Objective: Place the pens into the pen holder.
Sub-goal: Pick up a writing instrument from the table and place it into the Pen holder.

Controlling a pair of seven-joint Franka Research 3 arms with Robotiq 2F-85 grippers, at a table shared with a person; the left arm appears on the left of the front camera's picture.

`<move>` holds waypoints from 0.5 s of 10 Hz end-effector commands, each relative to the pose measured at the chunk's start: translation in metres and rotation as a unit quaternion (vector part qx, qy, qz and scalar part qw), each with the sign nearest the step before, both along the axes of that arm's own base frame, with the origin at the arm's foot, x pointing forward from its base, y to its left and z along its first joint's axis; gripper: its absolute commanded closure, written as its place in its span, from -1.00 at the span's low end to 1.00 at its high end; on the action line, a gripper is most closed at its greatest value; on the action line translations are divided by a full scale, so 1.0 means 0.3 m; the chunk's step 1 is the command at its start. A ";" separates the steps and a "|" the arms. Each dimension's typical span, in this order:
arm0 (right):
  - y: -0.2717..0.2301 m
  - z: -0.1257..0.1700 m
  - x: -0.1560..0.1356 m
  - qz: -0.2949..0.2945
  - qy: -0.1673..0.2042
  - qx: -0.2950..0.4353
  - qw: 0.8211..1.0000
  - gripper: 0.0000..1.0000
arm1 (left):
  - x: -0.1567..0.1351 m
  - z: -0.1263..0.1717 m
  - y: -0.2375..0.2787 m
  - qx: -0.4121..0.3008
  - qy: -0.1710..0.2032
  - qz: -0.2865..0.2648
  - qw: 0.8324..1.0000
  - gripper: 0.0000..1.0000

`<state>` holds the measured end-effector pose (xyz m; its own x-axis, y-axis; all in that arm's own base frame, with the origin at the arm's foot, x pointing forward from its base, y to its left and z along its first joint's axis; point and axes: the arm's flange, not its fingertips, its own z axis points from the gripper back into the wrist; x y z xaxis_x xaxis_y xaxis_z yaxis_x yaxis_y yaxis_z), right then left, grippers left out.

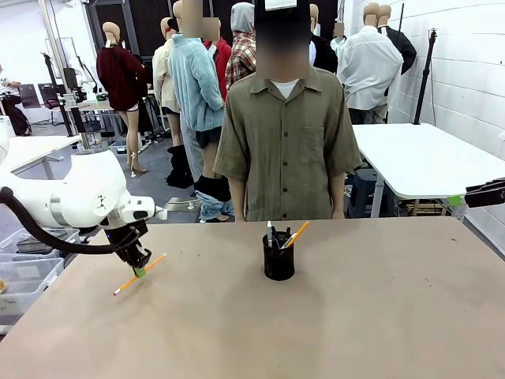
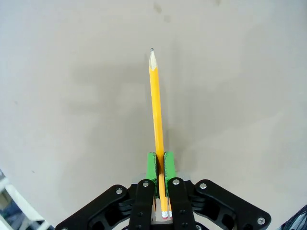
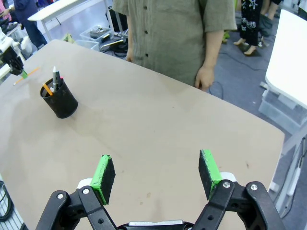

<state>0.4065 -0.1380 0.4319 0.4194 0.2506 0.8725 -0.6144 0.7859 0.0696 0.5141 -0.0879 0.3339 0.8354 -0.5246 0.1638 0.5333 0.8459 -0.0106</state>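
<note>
My left gripper [image 1: 140, 271] is shut on a yellow-orange pencil [image 1: 139, 274] low over the table's left side. In the left wrist view the green pads [image 2: 152, 167] clamp the pencil [image 2: 156, 105] near its eraser end, its sharpened tip pointing away over bare tabletop. The black mesh pen holder [image 1: 278, 259] stands at the table's middle with a silver-white pen, a dark pen and an orange pencil [image 1: 297, 234] sticking out; it is also at the left of the right wrist view, pen holder [image 3: 60, 101]. My right gripper [image 3: 157, 178] hangs open above the table, nothing between its fingers.
A person in an olive shirt [image 1: 288, 142] stands at the far edge behind the holder, one hand [image 3: 205, 76] hanging by the table. A white table [image 1: 430, 158] stands at the back right. Plastic bins [image 1: 24, 272] sit off the left edge.
</note>
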 end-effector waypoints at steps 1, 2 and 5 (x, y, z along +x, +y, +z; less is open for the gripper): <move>0.002 -0.004 0.003 0.003 0.000 -0.003 1.000 -0.76 | -0.055 0.110 0.079 -0.098 -0.060 -0.051 0.992 1.00; 0.002 -0.004 0.003 0.003 0.000 -0.003 1.000 -0.76 | -0.064 0.167 0.090 -0.167 -0.069 -0.088 0.980 1.00; 0.002 -0.004 0.003 0.003 0.000 -0.003 1.000 -0.76 | -0.052 0.281 0.059 -0.319 -0.112 -0.128 0.932 1.00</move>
<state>0.4065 -0.1380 0.4319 0.4194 0.2506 0.8725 -0.6144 0.7859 0.0696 0.4989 -0.0810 0.4325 0.6147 -0.4566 0.6431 0.7270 0.6442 -0.2376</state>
